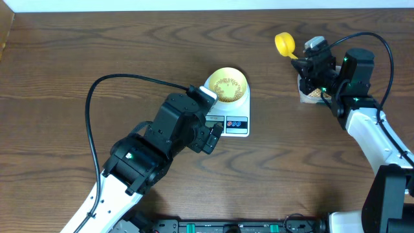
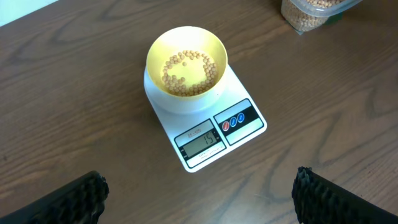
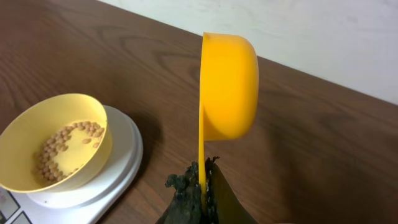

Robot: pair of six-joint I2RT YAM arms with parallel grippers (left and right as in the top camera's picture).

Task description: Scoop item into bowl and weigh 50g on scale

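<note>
The brown wooden table (image 1: 97,39) carried everything. The left gripper (image 1: 213,137) hovered just in front of the scale (image 2: 242,134), its fingers (image 2: 81,199) spread wide and holding nothing. The right gripper (image 3: 202,186), well off to the right over a clear tub (image 2: 311,15) of beans, was clamped on the handle of a yellow scoop (image 3: 230,81) held upright, cup end up. The white scale's display seemed to read 15, though the digits were small. The pale-yellow bowl (image 2: 217,50) sat on the scale's platform, with a thin layer of tan beans (image 2: 186,78) ringing its bottom.
</note>
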